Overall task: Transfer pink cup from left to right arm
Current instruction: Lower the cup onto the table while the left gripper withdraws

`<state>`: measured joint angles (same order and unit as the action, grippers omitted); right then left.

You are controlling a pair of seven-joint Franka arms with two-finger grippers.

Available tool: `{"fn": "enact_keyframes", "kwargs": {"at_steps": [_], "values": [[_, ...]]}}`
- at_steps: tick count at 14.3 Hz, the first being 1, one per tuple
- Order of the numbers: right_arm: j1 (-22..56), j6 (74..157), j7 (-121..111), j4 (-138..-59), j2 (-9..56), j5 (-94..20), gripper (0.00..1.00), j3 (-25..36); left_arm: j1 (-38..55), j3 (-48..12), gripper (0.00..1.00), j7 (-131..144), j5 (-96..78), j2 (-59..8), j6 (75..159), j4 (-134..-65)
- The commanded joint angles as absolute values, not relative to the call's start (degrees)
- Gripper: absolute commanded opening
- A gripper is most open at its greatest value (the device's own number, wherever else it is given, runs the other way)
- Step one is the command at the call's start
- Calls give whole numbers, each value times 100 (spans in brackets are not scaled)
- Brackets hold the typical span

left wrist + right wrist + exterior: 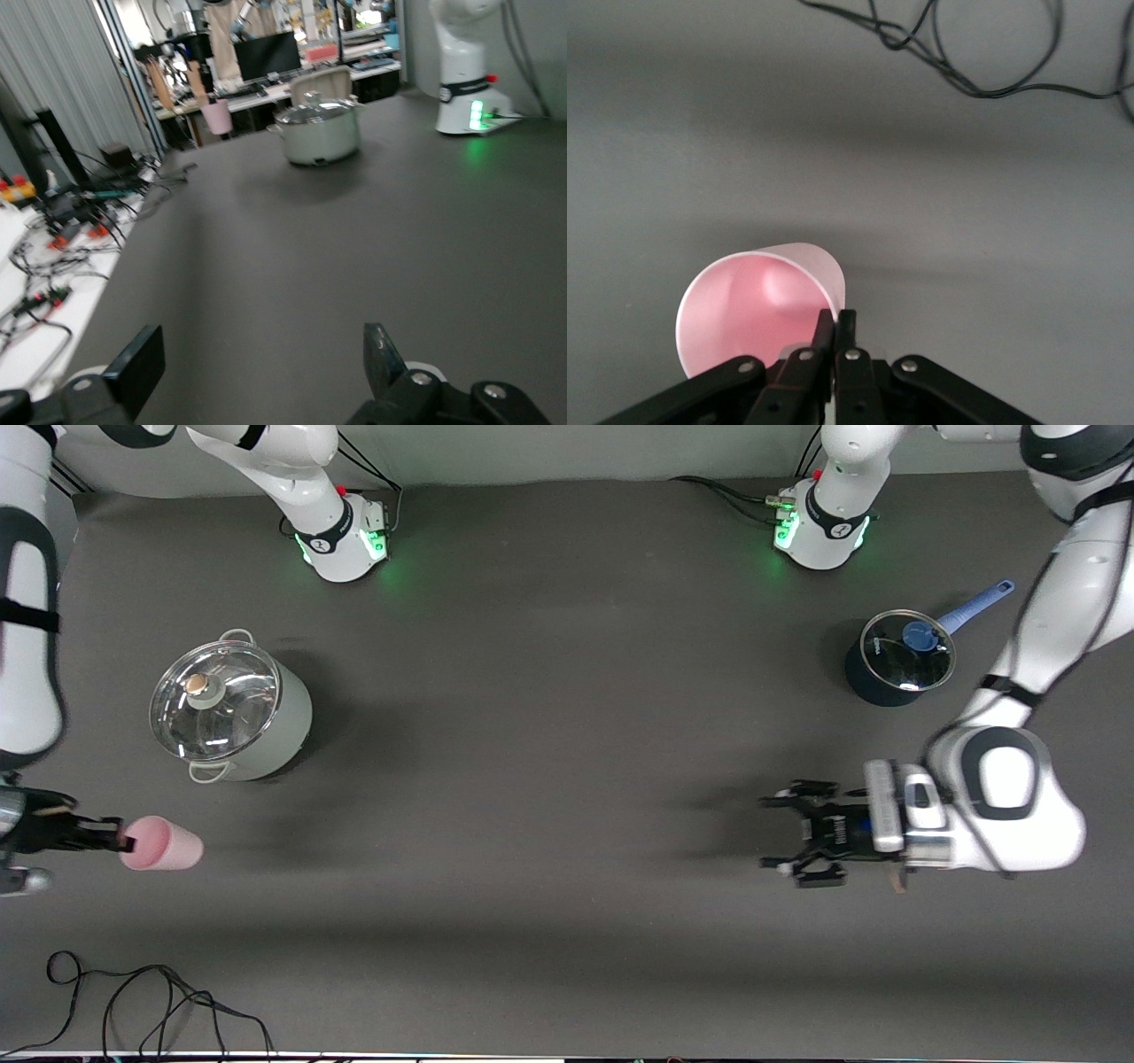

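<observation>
My right end effector [834, 320] is pressed together on the rim of the pink cup [163, 844], holding it upright over the dark desk [549, 717] at the right arm's end, close to the lidded grey pot [232, 707]. My left end effector [780, 831] hangs spread and empty over the desk near the blue saucepan [897, 659]. Loose cable [142, 1001] lies along the desk's near edge; the left wrist view shows cluttered workbenches [53, 221] around.

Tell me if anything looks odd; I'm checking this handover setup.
Nothing looks odd: the pink cup is upright over the table, pinched by its rim in the shut right claw. The left claw is open and holds nothing. Both lidded pots sit upright.
</observation>
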<state>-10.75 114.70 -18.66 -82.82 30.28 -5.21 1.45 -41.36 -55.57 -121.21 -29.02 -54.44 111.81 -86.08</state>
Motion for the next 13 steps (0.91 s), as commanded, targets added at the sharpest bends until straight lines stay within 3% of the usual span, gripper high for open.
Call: {"fn": "enact_keyframes", "kwargs": {"at_steps": [1, 6, 11, 12, 13], "values": [[-905, 12065, -1934, -8253, 3514, -212, 0, 158, -4376, -5511, 100, -11288, -2042, -5238, 10295, -8333], [-896, 12735, -1986, -8235, 4121, -123, 0, 158, -5018, -5607, 100, -9943, -634, -4923, 9283, -8306], [-896, 12902, -1995, -8191, 4342, -62, 0, 158, -5089, -5555, 100, -8307, 588, -3861, 8385, -8095], [-905, 12911, -1995, -8183, 4368, -53, 6, 158, -5080, -5520, 100, -8053, 606, -3563, 8324, -8095], [-905, 12902, -1995, -8148, 4368, -35, 61, 158, -5071, -5502, 100, -7764, 737, -3281, 8254, -8103]]}}
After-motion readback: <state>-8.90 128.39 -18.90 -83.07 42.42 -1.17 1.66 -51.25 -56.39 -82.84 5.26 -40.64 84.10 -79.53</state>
